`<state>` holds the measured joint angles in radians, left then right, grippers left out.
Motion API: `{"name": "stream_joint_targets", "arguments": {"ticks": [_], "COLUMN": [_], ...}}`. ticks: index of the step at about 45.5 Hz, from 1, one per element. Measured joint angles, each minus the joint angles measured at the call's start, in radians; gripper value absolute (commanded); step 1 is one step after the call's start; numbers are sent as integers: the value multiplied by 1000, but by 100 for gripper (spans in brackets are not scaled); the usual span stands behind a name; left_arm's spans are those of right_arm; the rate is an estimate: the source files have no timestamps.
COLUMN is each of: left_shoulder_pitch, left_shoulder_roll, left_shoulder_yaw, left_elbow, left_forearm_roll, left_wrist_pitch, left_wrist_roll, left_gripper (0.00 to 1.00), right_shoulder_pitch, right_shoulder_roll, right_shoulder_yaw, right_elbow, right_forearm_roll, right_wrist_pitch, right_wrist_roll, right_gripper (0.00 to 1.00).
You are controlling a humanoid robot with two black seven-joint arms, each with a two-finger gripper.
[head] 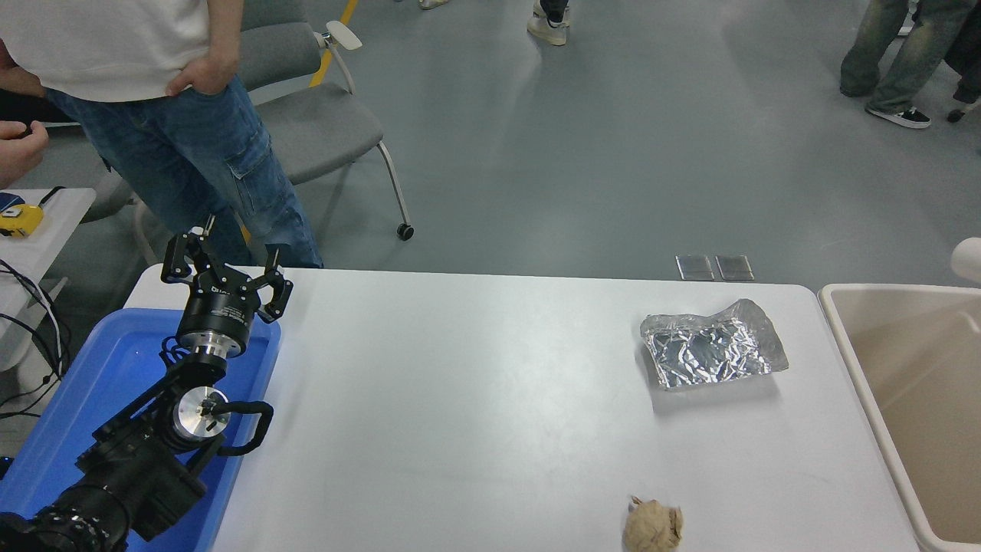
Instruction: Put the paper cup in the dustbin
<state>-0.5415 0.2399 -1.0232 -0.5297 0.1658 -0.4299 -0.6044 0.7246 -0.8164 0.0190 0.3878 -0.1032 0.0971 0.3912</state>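
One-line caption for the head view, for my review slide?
Only a sliver of the paper cup shows at the right edge above the dustbin; left hand parked open over the blue tray.

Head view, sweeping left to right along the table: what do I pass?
Bright blue plastic tray → parked left gripper → crumpled brown paper ball → crinkled silver foil sheet → beige plastic dustbin → white paper cup's sliver.

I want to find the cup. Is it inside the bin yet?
Not yet. Only a sliver of the paper cup shows at the right edge, above the dustbin's rim.
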Motion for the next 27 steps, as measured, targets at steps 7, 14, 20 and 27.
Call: {"name": "stream_joint_targets", "arguments": {"ticks": [7,14,20,27], "left_shoulder_pitch": [0,0,0,0], "left_shoulder_roll": [0,0,1,1], "left_shoulder_yaw": [0,0,0,0], "left_elbow": [0,0,0,0], "left_forearm_roll": [0,0,0,0], "left_wrist_pitch": [0,0,0,0], "left_wrist_roll": [0,0,0,0], "left_gripper": [100,100,100,100], "right_shoulder_pitch": [-64,-91,-113,-136], "right_shoulder_roll": [145,229,280,328], "right_shoulder_yaw": [49,93,119,134], "right_elbow": [-186,-287,-341,-374], "right_forearm_roll": [22,37,55,88], "right_wrist_pitch": [-3,-19,-35,-53], "right_wrist_roll": [-12,-55,-114,-156], "right_gripper": [0,0,0,0]}}
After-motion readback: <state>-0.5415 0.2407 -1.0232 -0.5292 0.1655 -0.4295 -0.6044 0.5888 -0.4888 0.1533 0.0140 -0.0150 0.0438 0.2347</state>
